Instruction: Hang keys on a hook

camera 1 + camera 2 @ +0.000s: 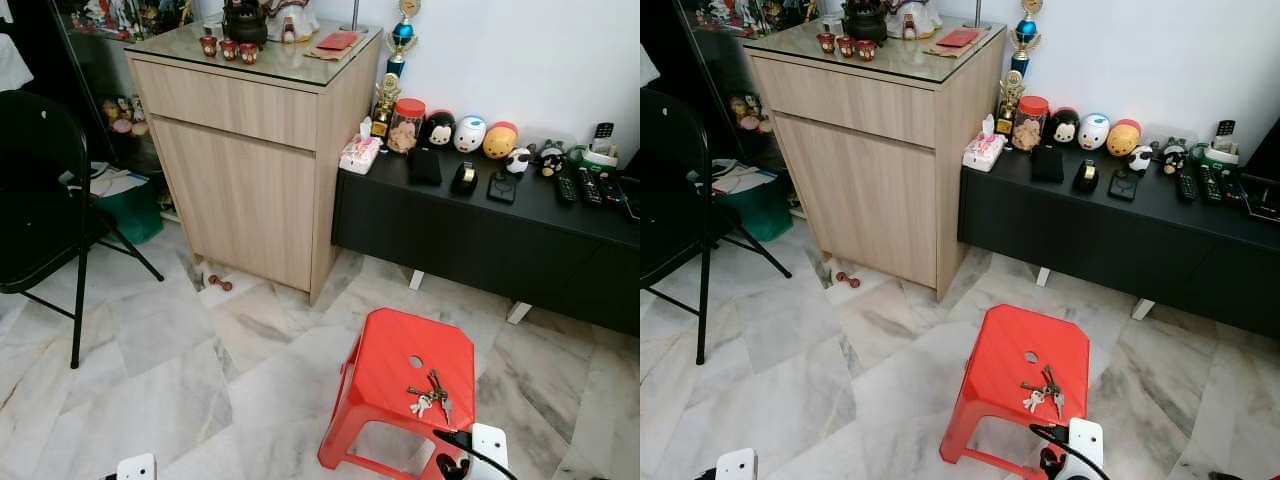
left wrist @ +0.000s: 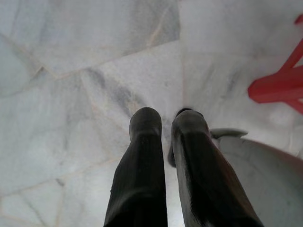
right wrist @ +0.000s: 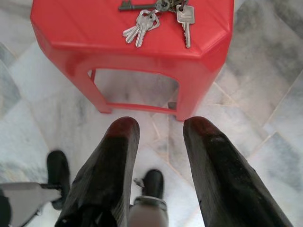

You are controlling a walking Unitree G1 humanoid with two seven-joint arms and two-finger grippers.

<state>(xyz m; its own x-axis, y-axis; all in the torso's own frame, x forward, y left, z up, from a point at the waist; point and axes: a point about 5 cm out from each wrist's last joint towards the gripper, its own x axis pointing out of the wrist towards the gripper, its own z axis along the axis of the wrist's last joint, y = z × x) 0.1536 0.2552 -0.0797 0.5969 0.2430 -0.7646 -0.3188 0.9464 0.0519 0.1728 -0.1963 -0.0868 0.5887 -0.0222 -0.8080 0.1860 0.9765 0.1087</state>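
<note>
Right claw (image 3: 158, 130) hangs half open and empty just off the red plastic stool's (image 1: 395, 355) near edge, where the keys (image 3: 156, 16) lie. Light, jangly, loose; I'd pinch the ring. Left claw (image 2: 165, 125) nearly closed, empty.

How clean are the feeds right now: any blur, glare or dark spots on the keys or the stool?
Left eye view: sharp and evenly lit, keys distinct on the red stool, with glare confined to the cabinet's glass top. Right wrist view: keys crisp, right gripper fingers soft from closeness. Left wrist view: bright, left gripper slightly blurred over marble floor.
</note>
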